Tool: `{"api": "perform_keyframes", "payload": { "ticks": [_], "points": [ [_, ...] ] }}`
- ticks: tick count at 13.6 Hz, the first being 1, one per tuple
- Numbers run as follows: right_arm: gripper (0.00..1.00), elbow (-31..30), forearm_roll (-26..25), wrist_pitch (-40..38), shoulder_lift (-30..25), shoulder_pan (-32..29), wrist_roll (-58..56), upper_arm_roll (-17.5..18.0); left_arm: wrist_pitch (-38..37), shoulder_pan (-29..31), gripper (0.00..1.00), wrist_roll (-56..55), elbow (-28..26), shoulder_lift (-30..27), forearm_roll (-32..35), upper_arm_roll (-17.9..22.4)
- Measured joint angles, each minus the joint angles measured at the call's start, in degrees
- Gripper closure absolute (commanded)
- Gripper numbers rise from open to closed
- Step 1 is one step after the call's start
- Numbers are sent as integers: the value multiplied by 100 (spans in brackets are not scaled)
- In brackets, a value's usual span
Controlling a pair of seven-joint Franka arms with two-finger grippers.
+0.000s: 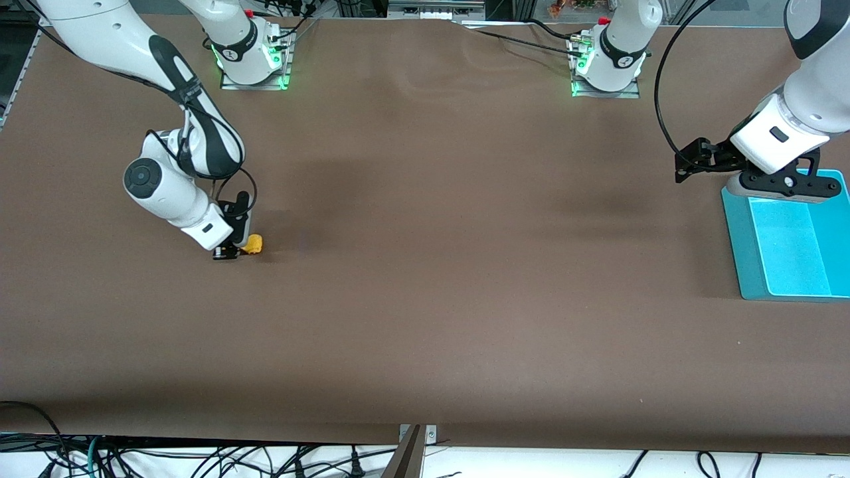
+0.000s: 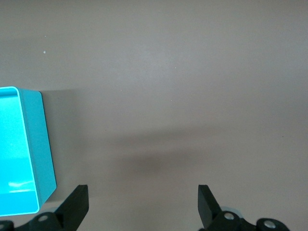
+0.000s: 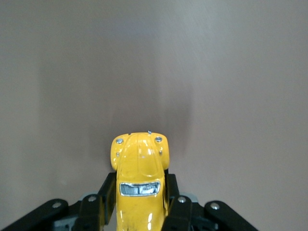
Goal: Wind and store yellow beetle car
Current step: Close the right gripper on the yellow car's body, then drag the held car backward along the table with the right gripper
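The right gripper (image 1: 234,251) is down at the brown desk (image 1: 425,265) near the right arm's end, its fingers (image 3: 176,208) closed on the sides of the yellow beetle car (image 3: 139,183), whose nose pokes out ahead of them. The left gripper (image 2: 142,204) waits with its fingers spread wide and holding nothing, over the desk just beside the turquoise bin (image 1: 747,265) at the left arm's end.

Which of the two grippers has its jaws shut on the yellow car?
The right gripper, low at the right arm's end of the table, clamps the yellow beetle car. The left gripper hangs open beside the blue bin.
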Motion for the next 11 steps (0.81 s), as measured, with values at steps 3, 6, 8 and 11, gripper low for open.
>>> {"api": "perform_keyframes", "payload": {
  "ticks": [3,6,8,11],
  "points": [
    [91,14,1,-184,-156,91,326,313,0,0,0,0,0,0,0,0],
    [91,13,-1,-230,-159,543,1132,376,0,0,0,0,0,0,0,0],
    [91,12,-39,-245,-102,870,1670,380,0,0,0,0,0,0,0,0],
    [91,11,-164,-202,67,997,1917,370,0,0,0,0,0,0,0,0]
  ]
}}
